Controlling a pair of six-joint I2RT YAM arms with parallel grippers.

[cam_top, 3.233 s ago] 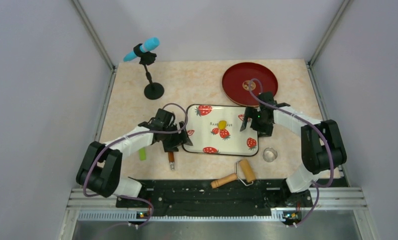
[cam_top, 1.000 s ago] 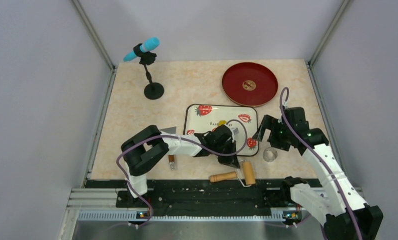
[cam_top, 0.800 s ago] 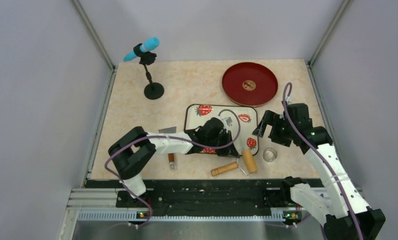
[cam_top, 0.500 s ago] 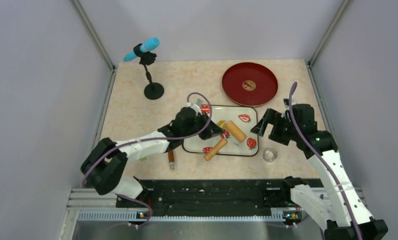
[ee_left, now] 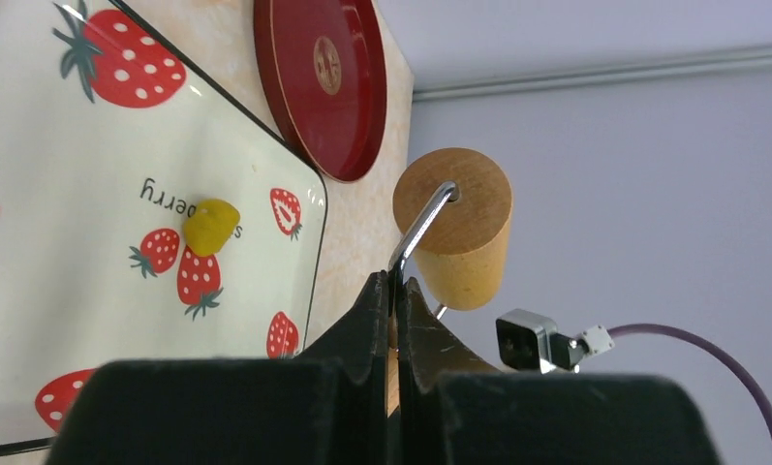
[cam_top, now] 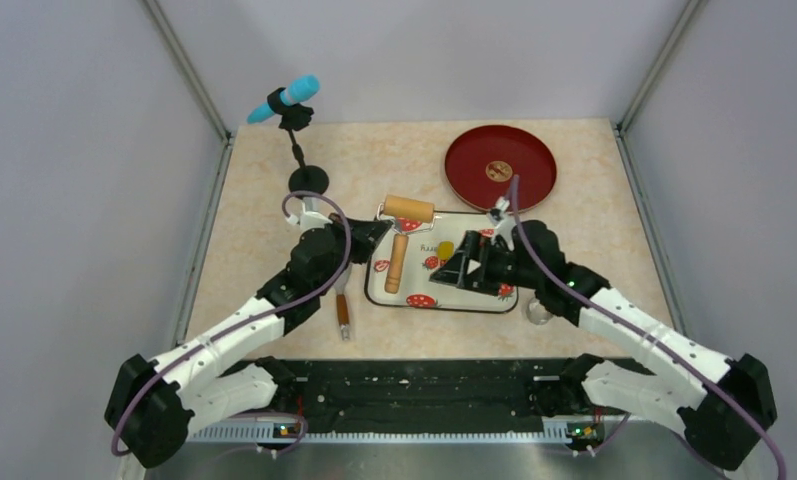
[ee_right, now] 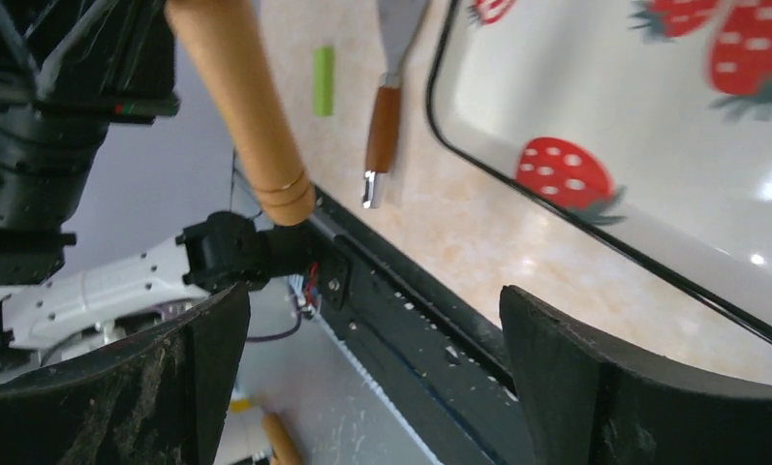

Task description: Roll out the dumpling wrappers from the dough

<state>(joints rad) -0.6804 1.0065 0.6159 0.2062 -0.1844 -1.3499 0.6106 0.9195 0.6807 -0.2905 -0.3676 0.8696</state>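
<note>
Roller (ee_left: 454, 228) pinched by left gripper (ee_left: 393, 283); right gripper (ee_right: 372, 325) spread.

The strawberry-printed rectangular tray (cam_top: 459, 301) sits mid-counter (cam_top: 394, 160), with the yellow dough lump (cam_top: 445, 247) on its middle, the tan wooden roller (cam_top: 408, 209) over its far-left corner, the round red plate (cam_top: 500, 167) behind it to the right, the black microphone stand (cam_top: 307, 180) far left, and the wooden-handled scraper (cam_top: 343, 312) just left.

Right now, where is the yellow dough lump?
In the top view the dough lies near the middle of the strawberry tray, to the right of the roller and its wooden handle, next to a printed strawberry.
</note>
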